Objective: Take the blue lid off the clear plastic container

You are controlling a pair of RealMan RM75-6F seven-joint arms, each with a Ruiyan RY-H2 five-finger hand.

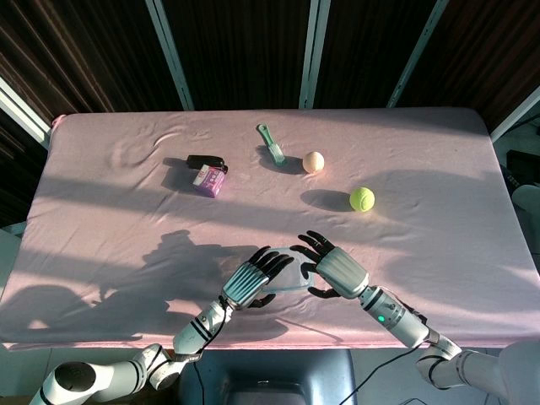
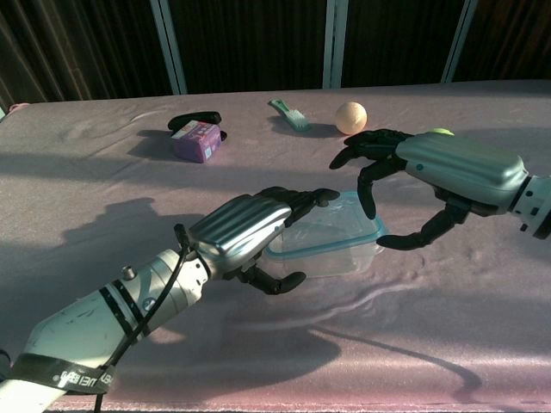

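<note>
So: clear plastic container (image 2: pixel 331 247) sits at the near edge of the worktop (image 1: pixel 110 219), blue lid (image 2: pixel 320 225) not off yet. Left hand (image 2: pixel 245 231) lies over its left end, fingers spread on the lid, thumb low by the wall. Right hand (image 2: pixel 430 176) grips the lid's right corner between thumb and finger, lifting it. Advice: pin the tub with the left, keep the right's grip on the corner lip, peel upward, not sideways.

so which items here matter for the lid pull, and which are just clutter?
Job: clear plastic container, its blue lid, left hand, right hand.

Clutter: tennis ball, peach ball, green brush, purple box, black item behind it.
</note>
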